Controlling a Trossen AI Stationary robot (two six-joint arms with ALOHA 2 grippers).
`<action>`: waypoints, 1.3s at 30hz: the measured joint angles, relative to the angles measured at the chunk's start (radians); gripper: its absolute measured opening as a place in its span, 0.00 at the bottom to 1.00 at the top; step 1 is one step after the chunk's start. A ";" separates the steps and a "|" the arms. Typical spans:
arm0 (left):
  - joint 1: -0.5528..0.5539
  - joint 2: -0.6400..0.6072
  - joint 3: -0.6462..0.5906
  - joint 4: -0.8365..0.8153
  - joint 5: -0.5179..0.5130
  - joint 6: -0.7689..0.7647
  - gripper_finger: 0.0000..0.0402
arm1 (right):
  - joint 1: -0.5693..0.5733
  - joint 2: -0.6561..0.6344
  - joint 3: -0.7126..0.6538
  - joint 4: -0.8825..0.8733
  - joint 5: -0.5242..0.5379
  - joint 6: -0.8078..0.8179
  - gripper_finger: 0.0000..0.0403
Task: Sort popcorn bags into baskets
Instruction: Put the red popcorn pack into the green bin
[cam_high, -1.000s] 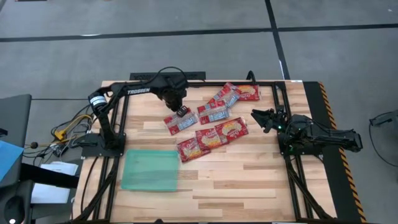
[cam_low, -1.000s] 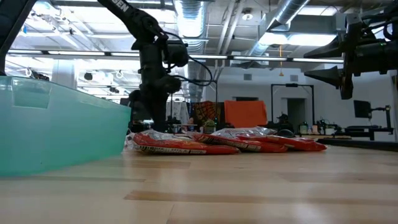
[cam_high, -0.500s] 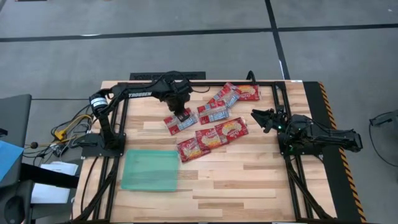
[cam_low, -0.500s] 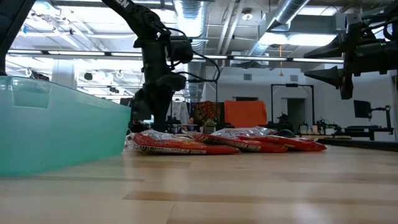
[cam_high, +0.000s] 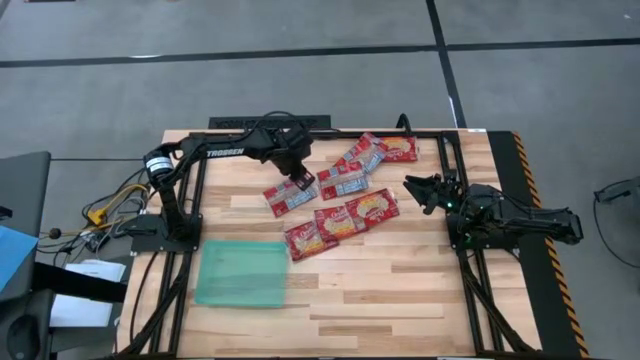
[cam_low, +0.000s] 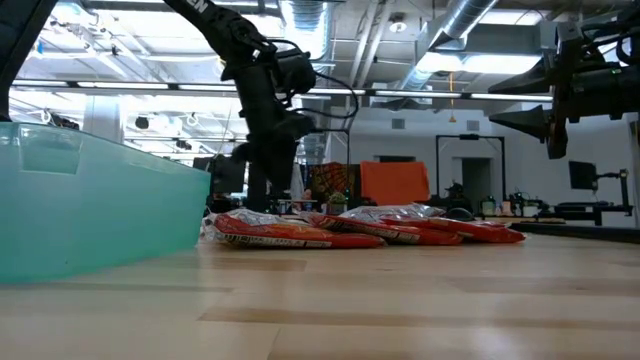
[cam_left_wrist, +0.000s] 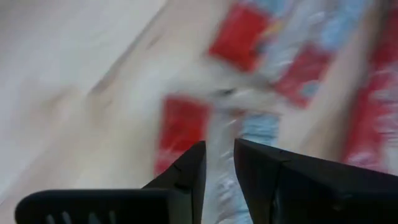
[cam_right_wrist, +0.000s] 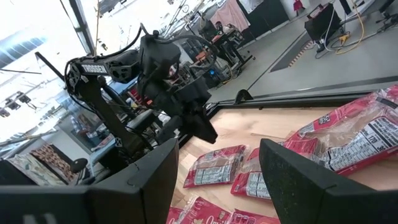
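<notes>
Left gripper (cam_high: 303, 181) over popcorn bags (cam_high: 291, 197) (fingers narrowly parted)

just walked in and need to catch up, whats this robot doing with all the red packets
It is sorting popcorn bags into a teal basket, which shows nothing inside from above. The left gripper hangs over the top edge of the bag nearest it, its fingers only a narrow gap apart, with no bag seen held. The rest lie clustered mid-table. The right gripper waits open at the right side, clear of the bags.
</notes>
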 joint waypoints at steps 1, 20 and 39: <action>-0.001 0.000 0.000 0.027 0.052 0.003 0.18 | 0.000 0.000 0.000 0.000 0.000 0.000 0.62; -0.124 0.074 0.113 -0.216 -0.062 0.252 0.83 | 0.000 0.004 -0.001 -0.001 -0.001 -0.008 0.62; -0.070 0.100 -0.085 -0.048 -0.134 0.202 0.81 | 0.000 0.011 -0.001 0.000 -0.001 -0.008 0.62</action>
